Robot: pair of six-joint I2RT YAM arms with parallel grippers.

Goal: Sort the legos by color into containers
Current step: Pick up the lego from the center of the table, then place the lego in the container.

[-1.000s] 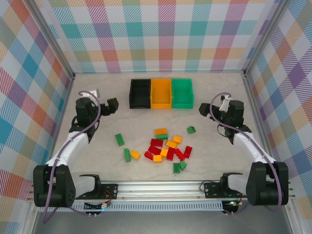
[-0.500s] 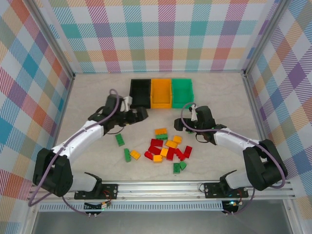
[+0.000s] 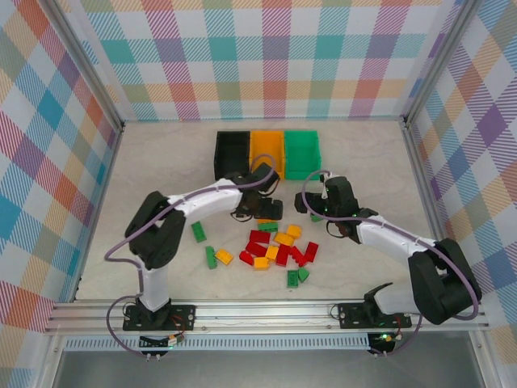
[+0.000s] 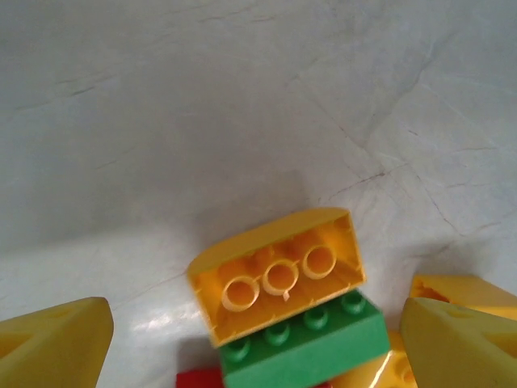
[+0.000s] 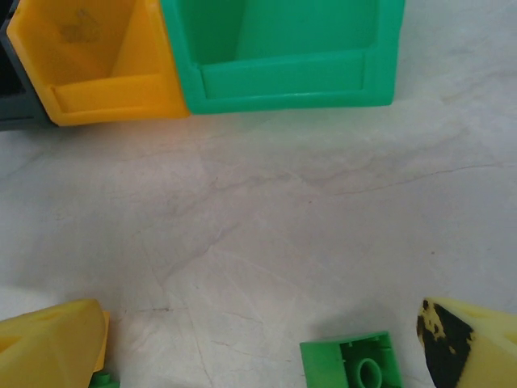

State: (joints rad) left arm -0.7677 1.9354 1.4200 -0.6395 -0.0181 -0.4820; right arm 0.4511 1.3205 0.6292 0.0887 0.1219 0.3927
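Here, left end effector [image 4: 257,343] spread behind yellow brick [image 4: 279,271], right end effector [image 5: 262,347] spread above green brick [image 5: 355,365]

Three small rectangular plastic containers are counted: black bin [image 3: 230,152], orange-yellow bin [image 3: 266,150], green bin [image 3: 302,152]. Roughly twenty small studded plastic bricks [image 3: 283,255] are counted on the tabletop [image 3: 161,166], in red, green and yellow-orange; exact per-colour counts cannot be told.
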